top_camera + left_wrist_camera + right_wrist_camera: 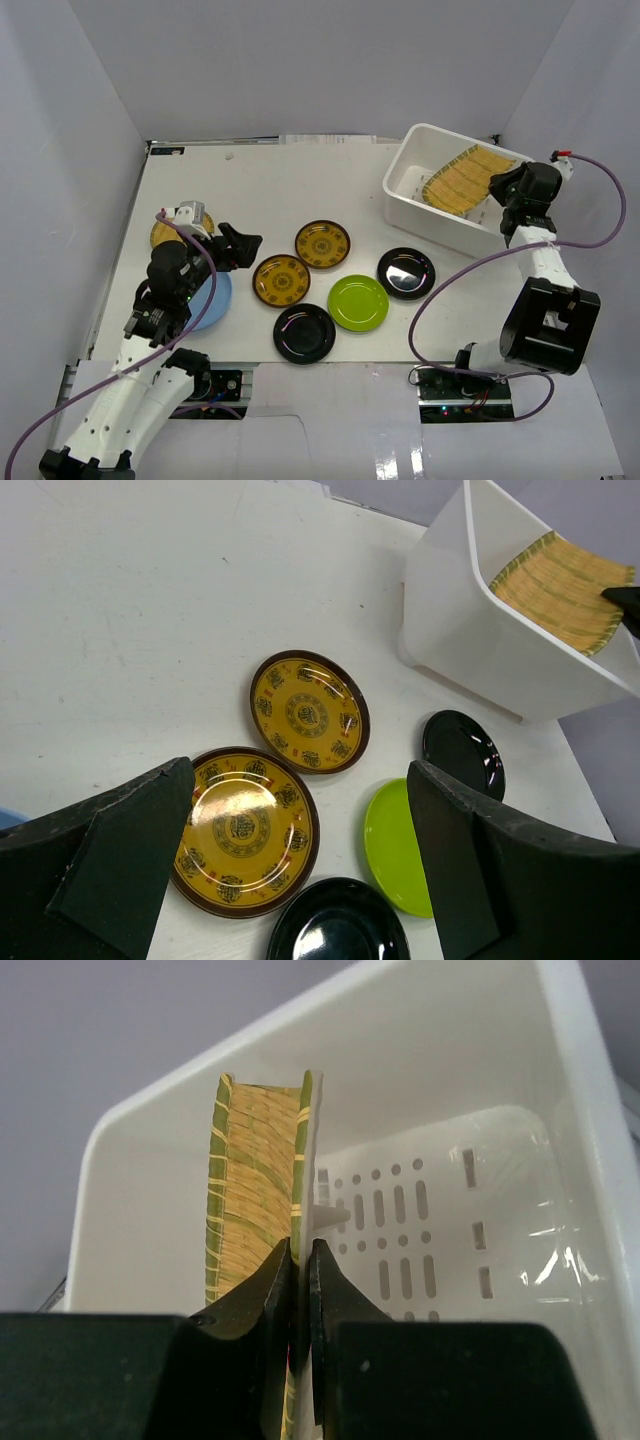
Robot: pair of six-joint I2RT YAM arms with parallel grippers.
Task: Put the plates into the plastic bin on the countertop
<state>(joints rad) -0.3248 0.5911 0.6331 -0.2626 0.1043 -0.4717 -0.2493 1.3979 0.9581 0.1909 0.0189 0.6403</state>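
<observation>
My right gripper (508, 192) is shut on the edge of the squarish yellow woven plate (463, 178) and holds it tilted inside the white plastic bin (436, 226). The right wrist view shows the fingers (300, 1260) pinching that plate (250, 1180) edge-on. My left gripper (243, 246) is open and empty above the countertop (260, 190), over a brown-rimmed plate (245, 830). The other brown-rimmed plate (322, 244), two black plates (304, 333) (406, 272) and the lime green plate (358, 302) lie flat. The light blue plate (214, 300) and a round woven plate (163, 234) are partly hidden under the left arm.
The bin's slotted floor (400, 1220) faces the right wrist camera. Grey enclosure walls stand on three sides. The right arm's cable (600, 200) loops beside the bin. The bin stands at the far right corner of the countertop.
</observation>
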